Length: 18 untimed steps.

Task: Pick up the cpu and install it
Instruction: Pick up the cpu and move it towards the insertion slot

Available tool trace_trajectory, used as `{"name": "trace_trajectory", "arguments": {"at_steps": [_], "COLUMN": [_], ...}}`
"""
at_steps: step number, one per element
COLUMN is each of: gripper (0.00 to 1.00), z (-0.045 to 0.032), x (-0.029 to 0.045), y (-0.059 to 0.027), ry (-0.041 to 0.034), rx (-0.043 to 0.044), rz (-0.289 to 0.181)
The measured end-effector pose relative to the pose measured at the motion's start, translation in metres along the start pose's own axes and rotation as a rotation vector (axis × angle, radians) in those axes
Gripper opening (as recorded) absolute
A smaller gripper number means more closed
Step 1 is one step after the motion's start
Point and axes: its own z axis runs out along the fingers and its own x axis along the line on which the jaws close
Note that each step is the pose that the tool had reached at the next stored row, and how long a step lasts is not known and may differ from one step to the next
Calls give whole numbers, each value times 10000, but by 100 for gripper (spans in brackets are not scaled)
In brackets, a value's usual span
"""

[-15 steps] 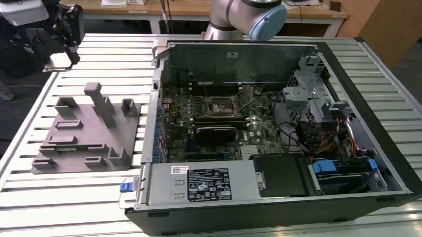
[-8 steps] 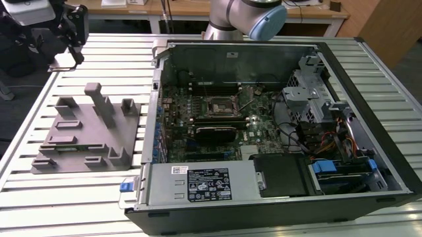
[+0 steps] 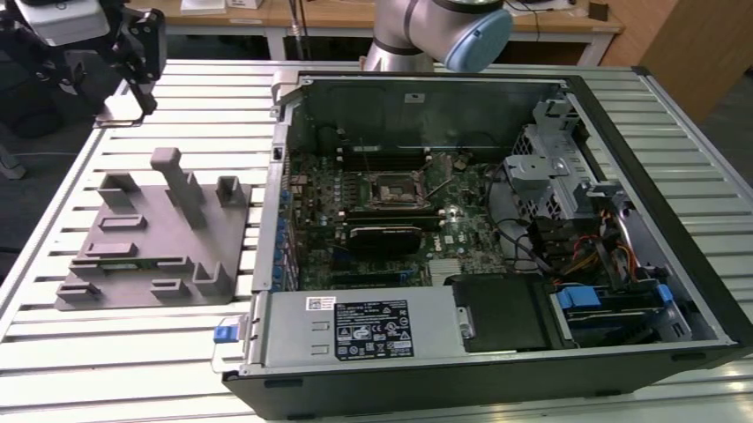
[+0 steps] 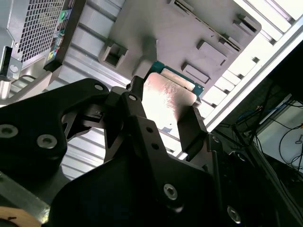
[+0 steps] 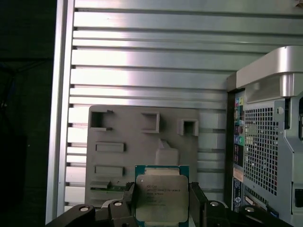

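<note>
- My gripper was pinching the cpu. One finger pressed on one edge of the chip and the other finger on the opposite edge, with the pale metal top facing the first wrist view's camera.
- In the second wrist view the chip sat flat between the jaws. Its green rim showed past the fingertips, and nothing touched it but the pads.
- Both wrist views showed the grey tray well behind the chip, so I held the cpu clear of the tray and in the air.
- In the exterior view my wrist hung high at the exterior view's left, past the far end of the tray and over the slatted table.
- The socket lay off toward the exterior view's right of my gripper, low inside the open computer case on the motherboard. The case's side wall stood between the gripper and the socket.
- I judged the chip's flat face to be roughly parallel to the table. I could not tell how its edges lined up with the socket frame.
- My arm reached from its base behind the case out toward the exterior view's left.
</note>
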Motion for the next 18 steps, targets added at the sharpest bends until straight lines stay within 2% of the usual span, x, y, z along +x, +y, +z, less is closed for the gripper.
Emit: {"name": "trace_trajectory", "arguments": {"at_steps": [18], "gripper": [54], "z": [-2], "x": [-130], "y": [-3], "ry": [0], "rx": [0], "rz": [0]}}
